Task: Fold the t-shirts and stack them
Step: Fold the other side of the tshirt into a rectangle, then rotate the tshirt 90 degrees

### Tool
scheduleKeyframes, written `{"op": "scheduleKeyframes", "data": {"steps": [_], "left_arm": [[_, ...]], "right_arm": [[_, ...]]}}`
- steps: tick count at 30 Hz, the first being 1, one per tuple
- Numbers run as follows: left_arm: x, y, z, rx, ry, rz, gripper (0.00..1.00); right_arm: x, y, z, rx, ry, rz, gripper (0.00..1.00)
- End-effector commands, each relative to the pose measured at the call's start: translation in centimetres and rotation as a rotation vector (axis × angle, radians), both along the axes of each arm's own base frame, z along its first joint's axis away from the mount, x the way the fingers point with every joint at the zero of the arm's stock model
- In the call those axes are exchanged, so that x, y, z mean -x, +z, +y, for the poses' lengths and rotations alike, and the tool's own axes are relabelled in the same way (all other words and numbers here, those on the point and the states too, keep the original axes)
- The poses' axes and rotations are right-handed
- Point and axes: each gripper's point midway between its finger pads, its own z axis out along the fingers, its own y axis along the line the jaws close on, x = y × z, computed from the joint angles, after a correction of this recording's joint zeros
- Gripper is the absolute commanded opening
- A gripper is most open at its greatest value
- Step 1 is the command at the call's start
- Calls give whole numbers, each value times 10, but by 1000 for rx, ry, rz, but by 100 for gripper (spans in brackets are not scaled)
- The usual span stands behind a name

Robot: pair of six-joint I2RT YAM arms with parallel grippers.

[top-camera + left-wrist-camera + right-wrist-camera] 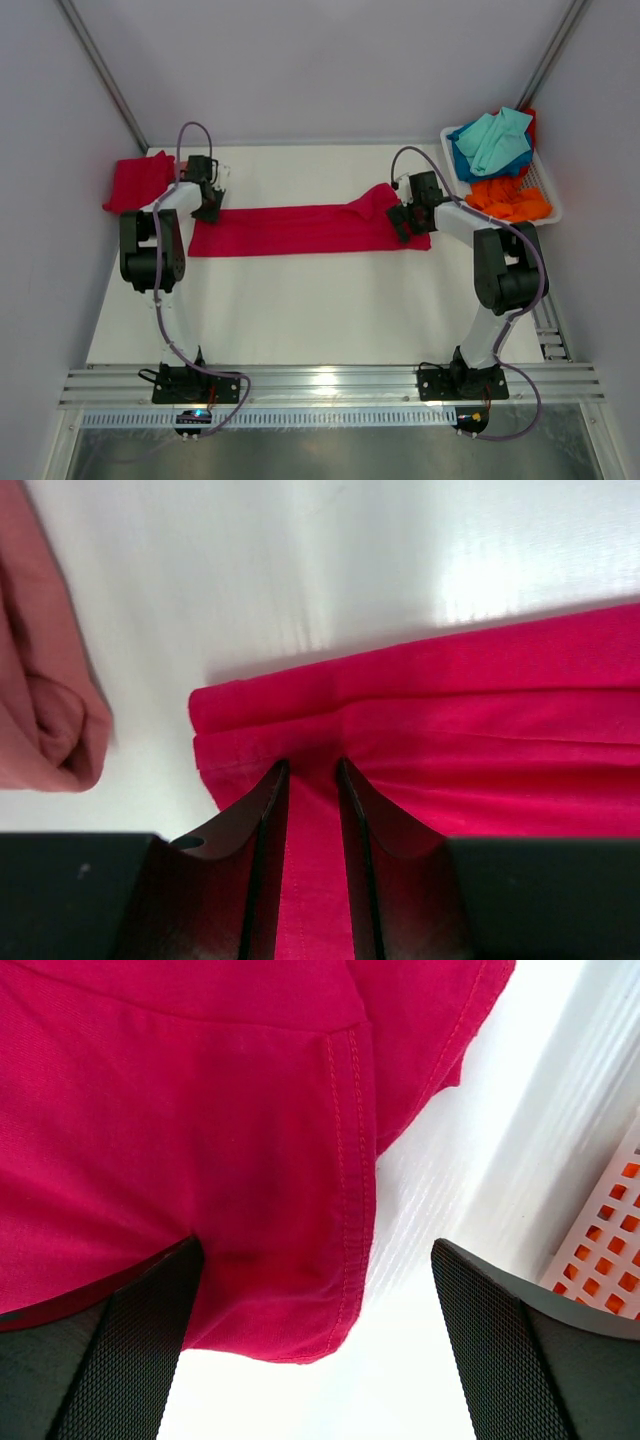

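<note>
- The crimson t-shirt (305,230) lies across the middle of the white table (300,310), folded into a long, flat band of soft matte cloth; its left end shows stacked layered edges (215,730).
- A double row of stitching (350,1160) runs along one hem near its right end, where the corner is rounded.
- The left hand (308,810) is clamped on the crimson t-shirt at its left end: a narrow ridge of cloth sits pinched between its dark, smooth fingers (262,820).
- The right hand (320,1340) stands wide apart at the other end; its pads (130,1360) carry a fine mesh texture, one at the cloth and the other above bare table.
- A folded t-shirt (135,180) rests at the far-left edge, its rolled edge thick and rounded.
- The white plastic basket (548,205), walled in square-holed lattice, holds a crumpled teal t-shirt (497,138) and an orange t-shirt (510,197).
</note>
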Motion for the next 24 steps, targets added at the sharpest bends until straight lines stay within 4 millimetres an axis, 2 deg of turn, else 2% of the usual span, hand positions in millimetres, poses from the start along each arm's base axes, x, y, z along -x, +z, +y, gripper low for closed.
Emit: {"op": "scheduleKeyframes", "data": {"steps": [1,6,16,20,23,24], "left_arm": [[-1,11,33,-161,47,-47,27],[0,16,50,-269,46,-65,27],[13,19,61,-341,29,-70,27],[15,20,56,-311,28,-83,26],[14,26,40,-216,9,-108,25],[12,35,35,-192,5,-119,25]], "right_arm": [[7,0,-31,114,-45,2,99],[4,-1,-35,124,-48,2,99],[9,-7,-52,125,-88,19,99],[10,-5,-62,132,-110,11,99],[7,-2,-59,106,-108,-6,99],[5,5,-52,74,-89,-24,99]]}}
